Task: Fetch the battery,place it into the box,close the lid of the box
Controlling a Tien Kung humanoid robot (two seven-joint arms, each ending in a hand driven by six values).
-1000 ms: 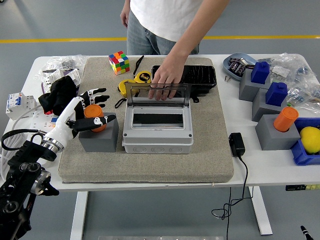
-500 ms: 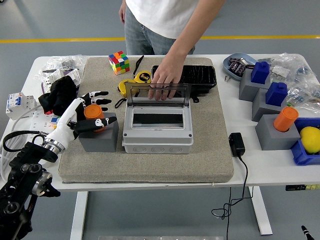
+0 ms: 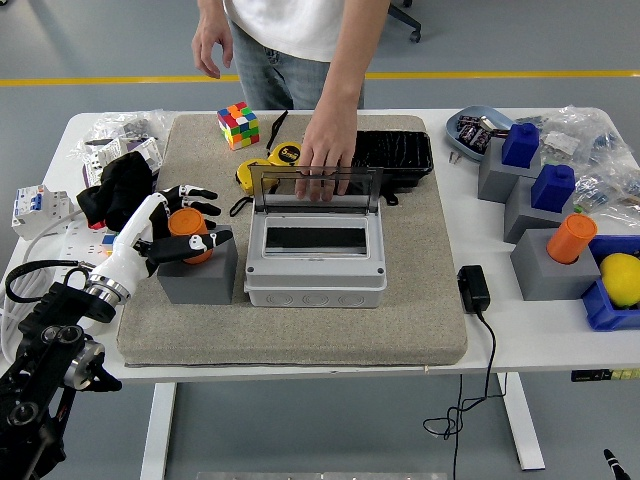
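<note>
The orange battery (image 3: 184, 222) stands upright in a grey block (image 3: 200, 278) on the left of the mat. My left hand (image 3: 214, 218) is curled around it, fingers behind it and thumb in front. The battery still sits in the block. The grey box (image 3: 315, 278) lies in the middle of the mat, just right of the block. Its clear lid (image 3: 315, 188) stands open at the far side. A person's hand (image 3: 328, 160) rests on the lid's top edge. My right arm is out of view.
A colour cube (image 3: 238, 124), a yellow tape measure (image 3: 270, 166) and a black tray (image 3: 398, 150) lie behind the box. A black adapter (image 3: 472, 288) and its cable lie right of the mat. Grey blocks with blue and orange pieces (image 3: 570, 238) stand at the right.
My left fingers have drawn in closer around the battery. The person has shifted to the left, and their hand stays on the lid. The battery has not moved.
</note>
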